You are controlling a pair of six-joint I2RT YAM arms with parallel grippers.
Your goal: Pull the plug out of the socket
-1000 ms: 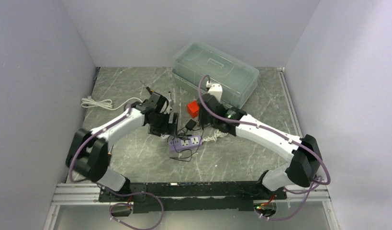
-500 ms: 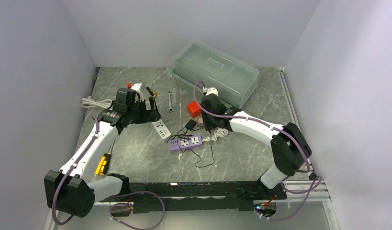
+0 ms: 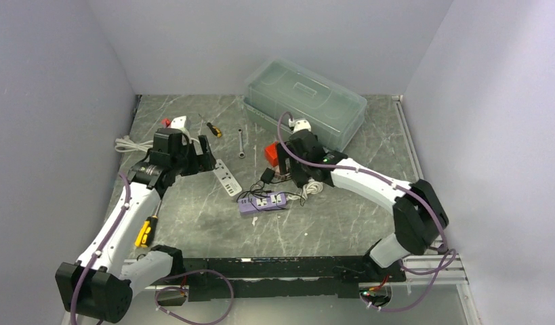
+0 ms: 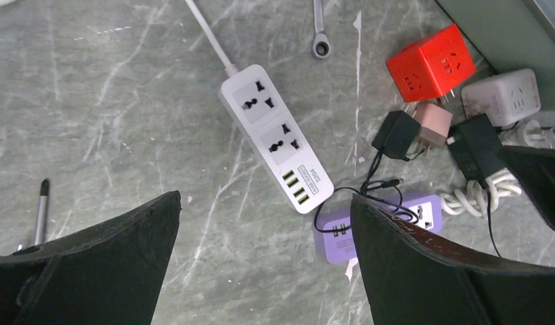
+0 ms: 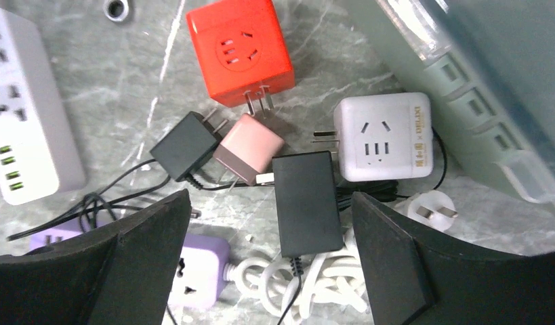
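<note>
Holds the left fingers (image 4: 105, 264) spread wide, pinching nothing, at mid-left of the overhead view above the counter (image 3: 329, 223), over a white power strip (image 3: 227, 177) lying diagonally. Shows the purple socket strip (image 3: 263, 202) at centre, a thin black cable (image 4: 329, 203) meeting its left end, with a small black plug (image 5: 185, 145) lying loose, prongs bare, just beside a pink adapter (image 5: 249, 150). Holds the right fingers (image 5: 389, 250) likewise apart and empty right of centre, over a black adapter (image 5: 307, 203), a white cube socket (image 5: 383, 135) and a red cube (image 5: 237, 47).
</note>
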